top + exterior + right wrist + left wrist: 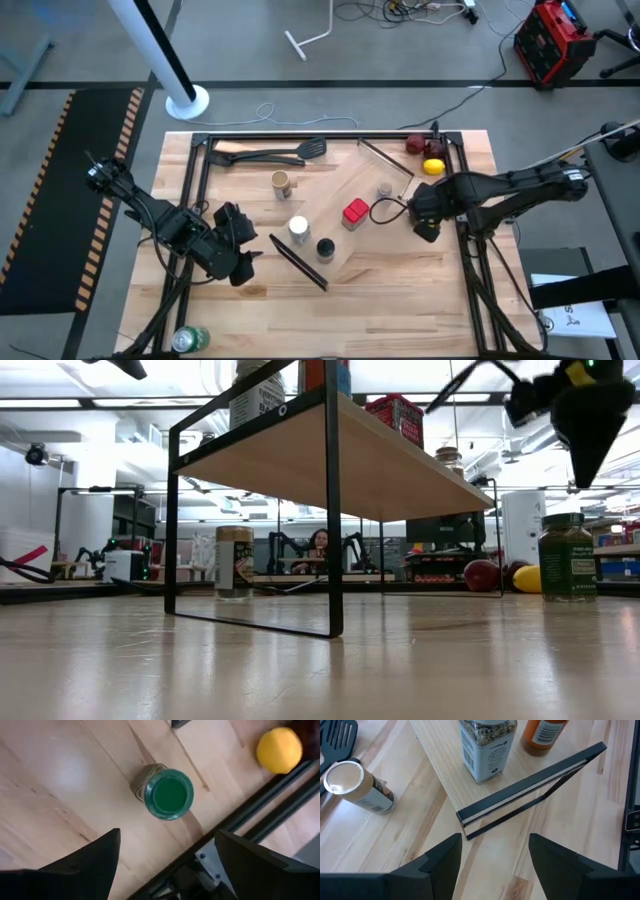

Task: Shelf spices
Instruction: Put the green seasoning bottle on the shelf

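Right gripper poised open above the green-lidded glass jar; four spice containers on the shelf.

The pale wooden shelf board with black metal end bars (345,225) stands mid-table carrying the red square tin (355,212), white-capped jar (298,229), black-capped jar (325,248) and small clear silver-topped shaker (384,188). The tan-lidded spice jar (281,183) stands on the table beside the shelf. The green-lidded glass jar (167,793) stands on the table off the shelf's right end, near the yellow lemon (279,750). The right gripper (167,852) hangs above it, jaws apart, not touching. The left gripper (495,860) waits at the shelf's left end bar, jaws apart, empty.
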You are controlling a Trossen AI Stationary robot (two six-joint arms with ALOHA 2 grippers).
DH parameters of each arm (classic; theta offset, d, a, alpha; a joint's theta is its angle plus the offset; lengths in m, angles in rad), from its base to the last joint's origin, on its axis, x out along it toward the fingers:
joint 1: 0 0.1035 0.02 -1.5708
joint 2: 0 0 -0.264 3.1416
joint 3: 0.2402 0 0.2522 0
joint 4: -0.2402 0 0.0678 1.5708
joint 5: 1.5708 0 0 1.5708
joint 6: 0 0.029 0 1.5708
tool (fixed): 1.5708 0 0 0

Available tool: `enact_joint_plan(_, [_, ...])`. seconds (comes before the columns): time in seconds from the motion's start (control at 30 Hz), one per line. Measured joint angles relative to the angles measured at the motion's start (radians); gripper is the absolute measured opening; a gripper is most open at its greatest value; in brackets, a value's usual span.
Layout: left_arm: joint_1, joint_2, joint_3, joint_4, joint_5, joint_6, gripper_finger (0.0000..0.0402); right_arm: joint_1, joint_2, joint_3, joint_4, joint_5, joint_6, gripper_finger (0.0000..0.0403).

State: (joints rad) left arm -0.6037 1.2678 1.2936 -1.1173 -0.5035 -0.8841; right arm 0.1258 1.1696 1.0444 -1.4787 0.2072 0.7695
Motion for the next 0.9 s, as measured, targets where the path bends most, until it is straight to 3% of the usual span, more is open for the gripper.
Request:
enact_joint_plan(0.33, [0.000, 0.000, 0.000, 0.002, 0.007, 0.001, 0.0220, -0.064, -0.122, -0.211, 0.244, -0.006, 0.003, 0.0335])
enact_joint_plan(0.9, [0.000, 0.000, 0.000, 0.001, 0.018, 0.000, 0.0220, -0.090, -0.127, -0.350, 0.405, 0.030, -0.022, 0.0339])
